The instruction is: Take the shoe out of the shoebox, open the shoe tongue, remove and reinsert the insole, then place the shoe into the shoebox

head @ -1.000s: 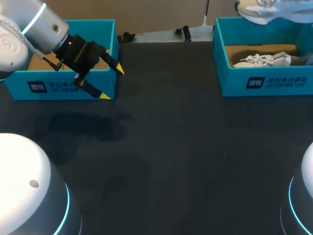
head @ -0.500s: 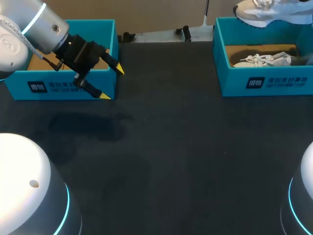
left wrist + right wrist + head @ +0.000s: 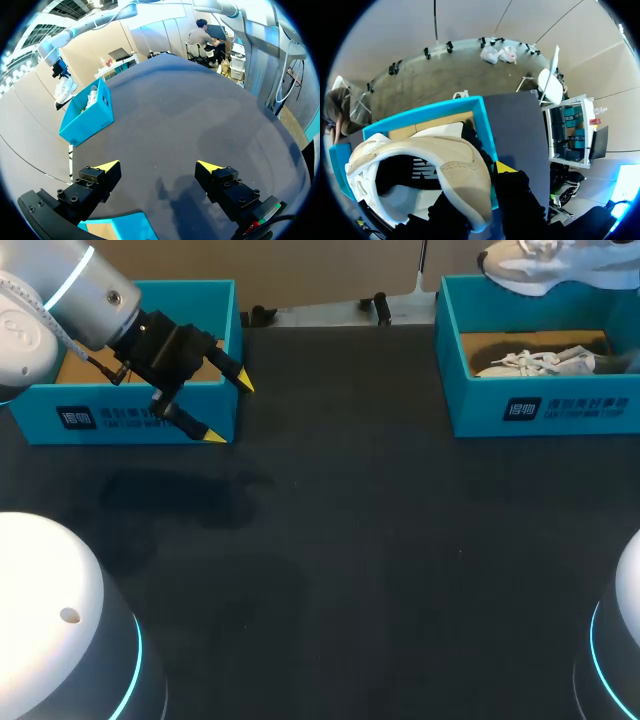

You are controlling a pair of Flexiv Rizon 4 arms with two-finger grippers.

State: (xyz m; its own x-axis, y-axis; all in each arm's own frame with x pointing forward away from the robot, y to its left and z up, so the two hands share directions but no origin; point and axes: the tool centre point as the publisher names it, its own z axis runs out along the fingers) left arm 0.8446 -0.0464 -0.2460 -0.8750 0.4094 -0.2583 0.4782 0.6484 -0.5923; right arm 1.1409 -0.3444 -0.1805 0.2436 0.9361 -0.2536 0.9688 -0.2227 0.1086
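Both wrist views show the right gripper (image 3: pixel 477 187) clamped on a shoe (image 3: pixel 462 172) above the far-right box (image 3: pixel 420 116). The left gripper (image 3: pixel 229 410) gapes empty by the far-left box (image 3: pixel 100 415). Two shoes, two boxes.

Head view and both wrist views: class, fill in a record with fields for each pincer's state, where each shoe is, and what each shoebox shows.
left pincer: open, holding nothing, by the front corner of the left shoebox
right pincer: shut on the held shoe at its heel end
held shoe: white, in the air above the right shoebox
second shoe: white, laced, lying inside the right shoebox
left shoebox: teal; brown floor shows, no shoe visible, part hidden by the arm
table: dark surface
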